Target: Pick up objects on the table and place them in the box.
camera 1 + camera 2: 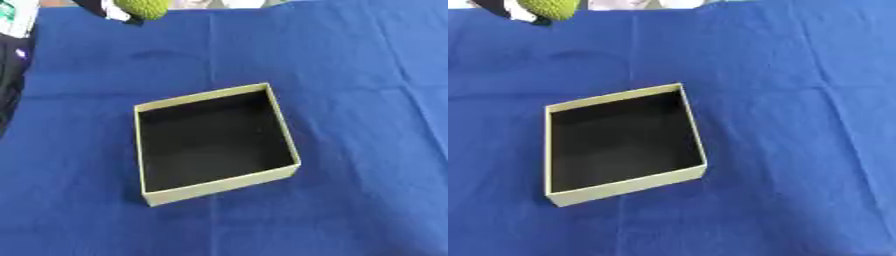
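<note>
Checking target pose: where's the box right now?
The box sits open near the middle of the blue cloth, slightly left of centre in the left eye view, turned askew; a robot hand holds a green object at the far edge.

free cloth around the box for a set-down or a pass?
Bare blue tablecloth lies on all sides of the open cream cardboard box: a wide stretch to its right, a strip in front, a band behind. The box's dark inside shows nothing. Only the far left corner is crowded, by a bumpy green round object. Part of a robot hand shows there, holding it.
</note>
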Available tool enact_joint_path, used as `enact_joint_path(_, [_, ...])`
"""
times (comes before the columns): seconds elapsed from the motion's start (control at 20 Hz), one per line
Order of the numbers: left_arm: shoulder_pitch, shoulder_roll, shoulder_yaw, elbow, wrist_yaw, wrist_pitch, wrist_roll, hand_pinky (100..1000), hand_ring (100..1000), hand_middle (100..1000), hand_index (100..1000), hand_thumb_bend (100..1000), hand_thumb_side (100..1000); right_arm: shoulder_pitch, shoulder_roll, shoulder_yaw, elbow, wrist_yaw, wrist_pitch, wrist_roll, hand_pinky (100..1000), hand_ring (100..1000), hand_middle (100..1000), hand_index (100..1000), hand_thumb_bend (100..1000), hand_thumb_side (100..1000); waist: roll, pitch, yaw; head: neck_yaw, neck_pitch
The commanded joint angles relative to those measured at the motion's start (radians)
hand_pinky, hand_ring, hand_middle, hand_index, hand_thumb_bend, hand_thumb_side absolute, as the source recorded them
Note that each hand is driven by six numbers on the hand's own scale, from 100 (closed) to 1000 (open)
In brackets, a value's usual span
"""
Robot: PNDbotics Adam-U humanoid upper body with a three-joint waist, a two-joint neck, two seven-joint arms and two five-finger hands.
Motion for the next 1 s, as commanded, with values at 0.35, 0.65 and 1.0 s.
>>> enact_joint_path(0.35, [0.123,-0.019,-0.186,-0.286,-0.04,-0.039,0.205,435,429,448,576,758,100,-0.007,-0.026,-0.016,-0.016,0.001,-0.002,-0.01,738,667,475,661,100,545,-0.018,-0.04,0.013,-0.014,-0.004])
enact_joint_path(0.65, [0.165,-0.067,-0.268,-0.343,-0.009,-0.037,0.154,443,419,437,570,763,100,-0.004,-0.025,-0.015,-0.016,0.003,0.0,-0.01,737,667,475,660,100,545,-0.02,-0.043,0.022,-0.043,0.012])
enact_joint_path(1.0, [0.211,-0.097,-0.283,-0.389,0.05,0.009,0.059,454,407,423,565,680,100,0.001,-0.025,-0.016,-0.016,0.008,0.002,-0.015,737,668,476,659,100,555,-0.015,-0.039,0.028,-0.069,0.033])
